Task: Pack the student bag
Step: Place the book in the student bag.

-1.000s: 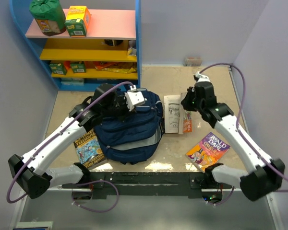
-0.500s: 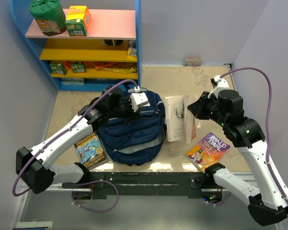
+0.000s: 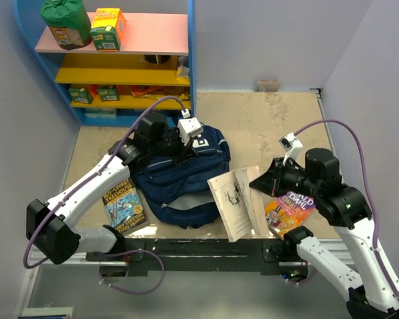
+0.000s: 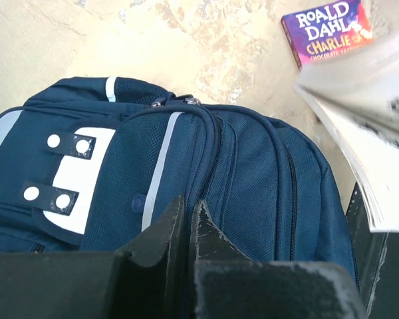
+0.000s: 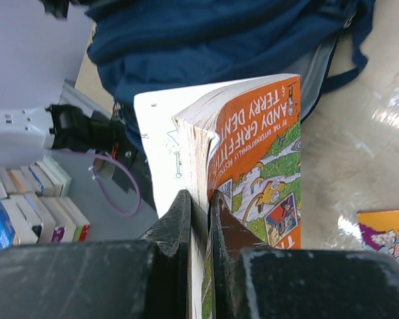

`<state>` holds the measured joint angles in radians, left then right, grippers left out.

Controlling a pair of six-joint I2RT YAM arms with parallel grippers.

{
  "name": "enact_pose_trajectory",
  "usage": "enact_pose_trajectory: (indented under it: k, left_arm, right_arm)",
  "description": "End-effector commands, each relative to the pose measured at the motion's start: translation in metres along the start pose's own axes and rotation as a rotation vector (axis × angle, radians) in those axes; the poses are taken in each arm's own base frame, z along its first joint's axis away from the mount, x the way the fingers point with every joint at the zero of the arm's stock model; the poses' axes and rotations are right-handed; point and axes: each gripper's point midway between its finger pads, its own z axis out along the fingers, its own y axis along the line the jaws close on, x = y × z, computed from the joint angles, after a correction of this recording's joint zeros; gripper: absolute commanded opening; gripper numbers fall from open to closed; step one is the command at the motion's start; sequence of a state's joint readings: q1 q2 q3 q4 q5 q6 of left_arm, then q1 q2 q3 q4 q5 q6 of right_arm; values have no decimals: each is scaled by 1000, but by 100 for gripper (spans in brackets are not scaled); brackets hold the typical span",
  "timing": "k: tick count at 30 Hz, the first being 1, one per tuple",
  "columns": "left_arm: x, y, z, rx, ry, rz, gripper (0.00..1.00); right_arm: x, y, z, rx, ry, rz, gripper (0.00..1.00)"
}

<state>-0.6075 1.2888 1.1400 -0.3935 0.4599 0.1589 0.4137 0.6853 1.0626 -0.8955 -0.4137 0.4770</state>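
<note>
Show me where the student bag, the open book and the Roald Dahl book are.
student bag (image 3: 174,183), top external view, on its front panel.
open book (image 3: 231,203), top external view, on its open page.
Roald Dahl book (image 4: 326,30), left wrist view, on its purple cover.

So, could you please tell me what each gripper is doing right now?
Left gripper: shut, over the navy-blue fabric backpack.
Right gripper: shut on the orange-covered paperback book.

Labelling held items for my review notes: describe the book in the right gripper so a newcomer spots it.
Find the navy student bag mid-table. Just right of it, the right gripper holds a paperback fanned open. Unlike the purple Roald Dahl book lying flat nearby, its cover is orange.
</note>
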Motion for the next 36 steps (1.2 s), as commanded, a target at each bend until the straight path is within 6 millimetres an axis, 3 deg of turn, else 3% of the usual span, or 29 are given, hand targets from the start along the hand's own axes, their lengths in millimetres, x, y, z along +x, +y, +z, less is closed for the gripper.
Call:
enact_pose_trajectory:
  k: [1,11,15,19,23,24,25,26,27,30,32,36]
  left_arm:
    - [-60,50,-9,-173,-185,23,0]
    - [-86,54,-15,-140,-249,-51,0]
    - [-83,46,-12,-93,-242,-54,0]
    - [-77,37,-11,-47,-233,-54,0]
    - [-78,34,-13,-34,-240,-50,0]
    - [-81,33,-14,-33,-245,-50,0]
    - [-82,32,-15,-32,-246,-48,0]
    - [-82,32,-16,-32,-246,-48,0]
    - [-83,31,-17,-29,-249,-46,0]
    - [-82,28,-18,-16,-246,-46,0]
    - [-83,27,-18,-7,-247,-49,0]
    - [-81,17,-19,42,-247,-53,0]
  right_arm:
    - [13,17,-5,-123,20,-26,0]
    - [29,3,23,-152,63,-22,0]
    - [23,2,34,-161,52,-22,0]
    - [12,15,52,-192,29,-37,0]
    - [39,42,86,-214,107,-67,0]
    - [61,47,100,-200,168,-81,0]
    - [68,51,108,-203,182,-93,0]
    - [75,51,115,-191,199,-102,0]
    - [95,53,124,-183,253,-125,0]
    - [116,50,142,-118,272,-191,0]
    - [117,40,152,-17,236,-251,0]
    - [100,49,172,80,115,-375,0]
